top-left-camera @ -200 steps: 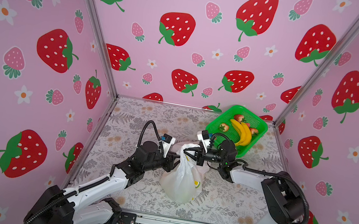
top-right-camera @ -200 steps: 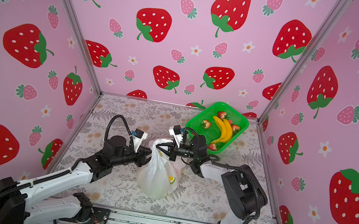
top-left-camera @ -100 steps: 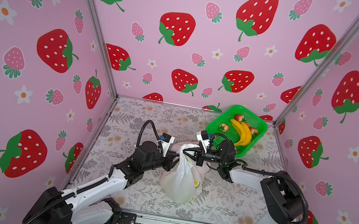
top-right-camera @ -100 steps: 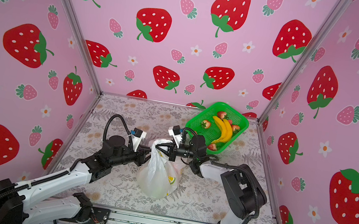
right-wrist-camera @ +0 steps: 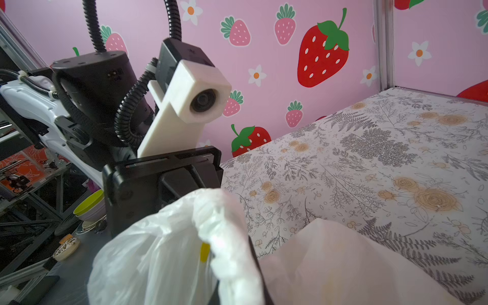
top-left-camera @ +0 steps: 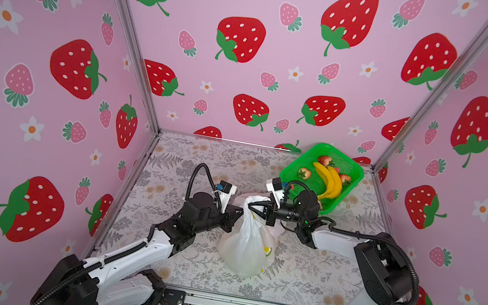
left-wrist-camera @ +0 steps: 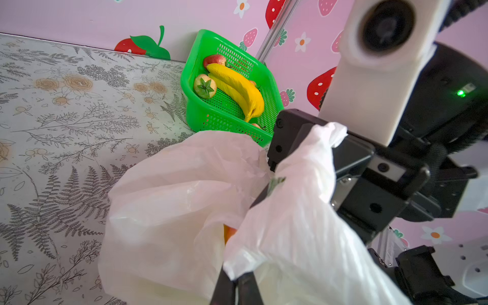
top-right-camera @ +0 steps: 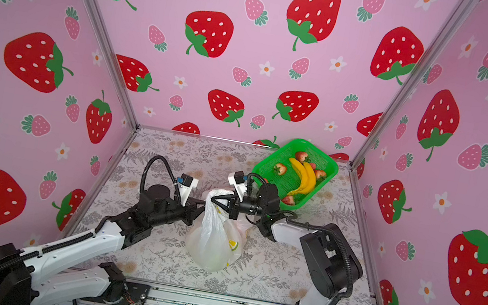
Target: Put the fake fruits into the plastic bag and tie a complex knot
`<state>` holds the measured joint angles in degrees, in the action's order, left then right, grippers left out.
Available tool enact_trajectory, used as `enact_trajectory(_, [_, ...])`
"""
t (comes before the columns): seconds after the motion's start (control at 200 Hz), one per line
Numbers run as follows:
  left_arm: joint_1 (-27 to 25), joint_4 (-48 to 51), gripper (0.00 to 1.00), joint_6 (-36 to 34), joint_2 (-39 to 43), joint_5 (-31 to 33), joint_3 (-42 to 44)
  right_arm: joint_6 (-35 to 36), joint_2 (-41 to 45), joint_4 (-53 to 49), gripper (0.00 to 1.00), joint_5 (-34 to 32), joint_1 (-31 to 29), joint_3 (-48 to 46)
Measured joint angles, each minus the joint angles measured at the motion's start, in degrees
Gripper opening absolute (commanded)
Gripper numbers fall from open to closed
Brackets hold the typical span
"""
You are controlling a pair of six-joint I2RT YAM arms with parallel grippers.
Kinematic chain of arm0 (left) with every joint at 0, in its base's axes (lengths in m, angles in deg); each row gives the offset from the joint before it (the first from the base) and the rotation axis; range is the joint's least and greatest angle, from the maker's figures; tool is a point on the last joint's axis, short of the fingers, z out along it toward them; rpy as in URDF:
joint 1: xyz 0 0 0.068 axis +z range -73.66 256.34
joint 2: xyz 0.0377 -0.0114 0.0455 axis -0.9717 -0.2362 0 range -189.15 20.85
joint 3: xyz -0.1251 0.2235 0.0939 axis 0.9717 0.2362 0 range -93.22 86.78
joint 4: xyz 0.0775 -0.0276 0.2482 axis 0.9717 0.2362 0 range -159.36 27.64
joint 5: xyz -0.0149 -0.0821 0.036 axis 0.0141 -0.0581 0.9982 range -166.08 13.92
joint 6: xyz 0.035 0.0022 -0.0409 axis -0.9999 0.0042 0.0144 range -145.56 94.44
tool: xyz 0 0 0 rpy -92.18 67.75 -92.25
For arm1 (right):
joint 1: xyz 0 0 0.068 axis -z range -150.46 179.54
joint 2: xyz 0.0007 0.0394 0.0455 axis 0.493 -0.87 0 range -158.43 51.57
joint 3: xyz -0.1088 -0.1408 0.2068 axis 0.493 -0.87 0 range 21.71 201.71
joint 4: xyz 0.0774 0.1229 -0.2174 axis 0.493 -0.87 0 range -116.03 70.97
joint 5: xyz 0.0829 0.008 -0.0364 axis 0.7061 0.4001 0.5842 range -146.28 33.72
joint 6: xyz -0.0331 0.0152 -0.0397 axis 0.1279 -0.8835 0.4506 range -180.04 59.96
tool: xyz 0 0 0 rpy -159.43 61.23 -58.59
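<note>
Knot-forming step. I hold the plastic bag [top-left-camera: 248, 245] at mid-table by its gathered neck: left gripper [top-left-camera: 238, 214] and right gripper [top-left-camera: 254, 209] are both clamped on bunched handle film, tips nearly meeting. I judge it best to draw the two strands apart evenly and level, so the thin film does not slip or tear. The bag is white, translucent and crinkly, with lemon prints, and its belly sags on the table. Bananas [top-left-camera: 328, 183] and strawberries lie in the green basket [top-left-camera: 299, 166].

walls [top-left-camera: 295, 6]: pink, strawberry-and-flower print | tabletop [top-left-camera: 200, 159]: grey fern-and-rose pattern | corner posts [top-left-camera: 133, 39]: metal
</note>
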<state>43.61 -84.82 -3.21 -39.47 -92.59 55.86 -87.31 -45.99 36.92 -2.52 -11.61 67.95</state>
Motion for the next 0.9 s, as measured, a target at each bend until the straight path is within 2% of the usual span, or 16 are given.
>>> enact_trajectory(0.13, [0.02,0.07,0.00,0.02,0.04,0.87,0.00,1.14,0.20,-1.84,0.28,-1.14,0.15,0.17])
enact_trajectory(0.21, [0.02,0.07,0.00,0.02,0.20,1.29,0.00,2.58,0.87,-4.17,0.36,-2.19,0.48,0.17])
enact_trajectory(0.33, [0.00,0.07,0.00,0.02,0.63,1.51,0.00,5.42,3.41,-9.31,0.42,-4.35,1.11,0.17])
enact_trajectory(0.41, [0.00,-0.13,0.00,0.02,0.70,1.49,0.00,7.65,6.10,-12.72,0.50,-6.21,1.40,-0.13])
enact_trajectory(0.44, [0.00,-0.15,0.00,0.02,0.70,1.44,0.00,8.50,7.17,-13.70,0.58,-7.04,1.51,-0.37])
enact_trajectory(0.67, [0.00,-0.13,0.00,-0.02,0.68,0.98,0.00,14.82,15.32,-23.10,0.81,-14.67,2.82,-2.75])
enact_trajectory(0.806, [0.00,-0.13,0.00,0.00,0.59,0.79,0.00,18.03,19.37,-29.11,0.84,-19.58,3.02,-3.58])
enact_trajectory(0.901, [0.00,-0.17,0.00,0.00,0.48,0.72,0.00,19.98,23.50,-33.44,0.81,-23.30,3.02,-4.57])
